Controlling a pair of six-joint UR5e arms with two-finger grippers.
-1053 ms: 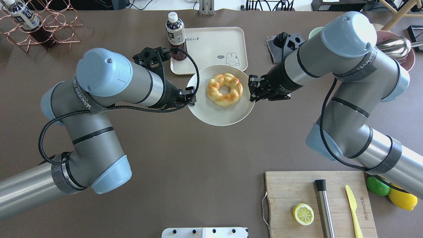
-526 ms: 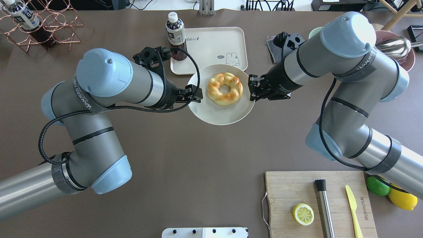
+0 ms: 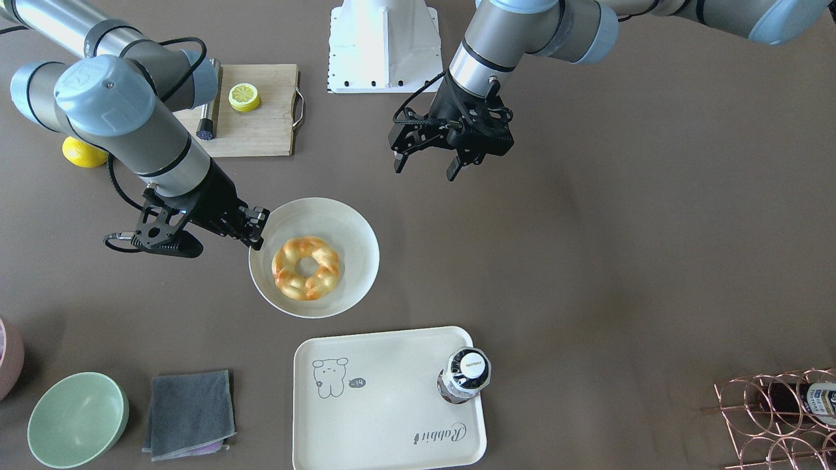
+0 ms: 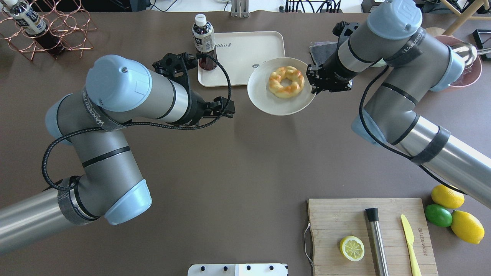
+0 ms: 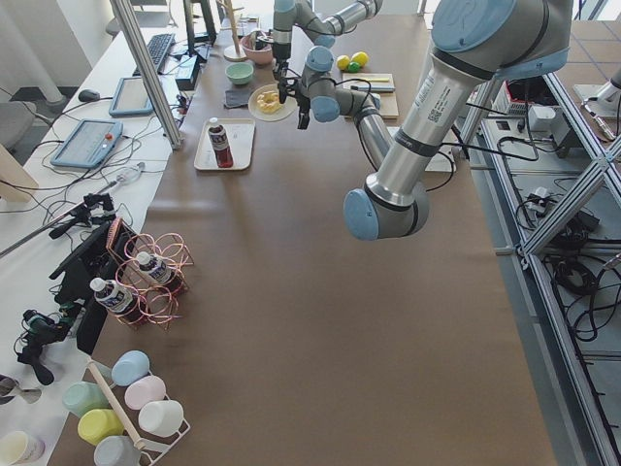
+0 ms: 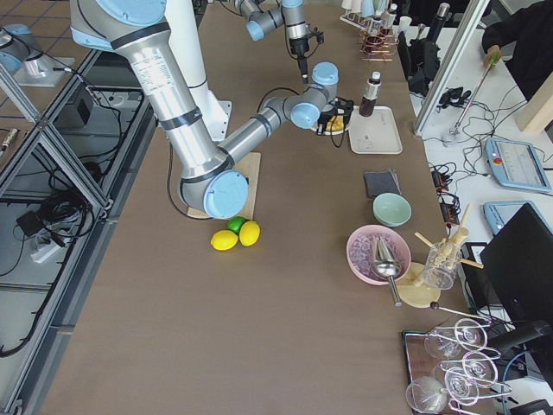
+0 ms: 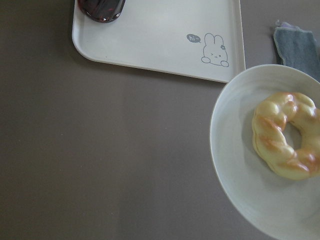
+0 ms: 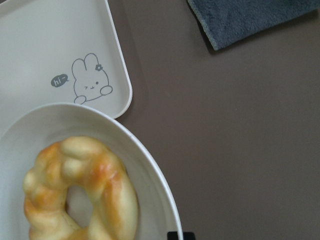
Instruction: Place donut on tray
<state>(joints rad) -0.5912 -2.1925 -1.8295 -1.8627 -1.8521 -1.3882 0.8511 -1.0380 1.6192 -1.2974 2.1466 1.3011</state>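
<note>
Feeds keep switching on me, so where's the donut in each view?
Front-facing: donut left of centre, in the white dish.
Overhead: donut upper right of centre.
Exterior left: donut tiny, top, left of centre.
Exterior right: donut tiny, top, right of centre.
Left wrist: donut at right edge, cropped.
Right wrist: donut bottom left, cropped.
Shared landmark: the rabbit tray near the dish.

The donut (image 4: 286,81) is golden yellow with orange-brown glaze along its twists. The white bowl (image 4: 276,106) is plain. The tray (image 4: 245,57) is cream, printed with a grey line-drawn rabbit and the word "Rabbit". The table (image 4: 245,165) is dull brown. The cloth (image 3: 189,411) is dark grey, the green bowl (image 3: 77,421) pale, the lemon half (image 4: 351,248) yellow, the board (image 4: 330,222) light wood.
</note>
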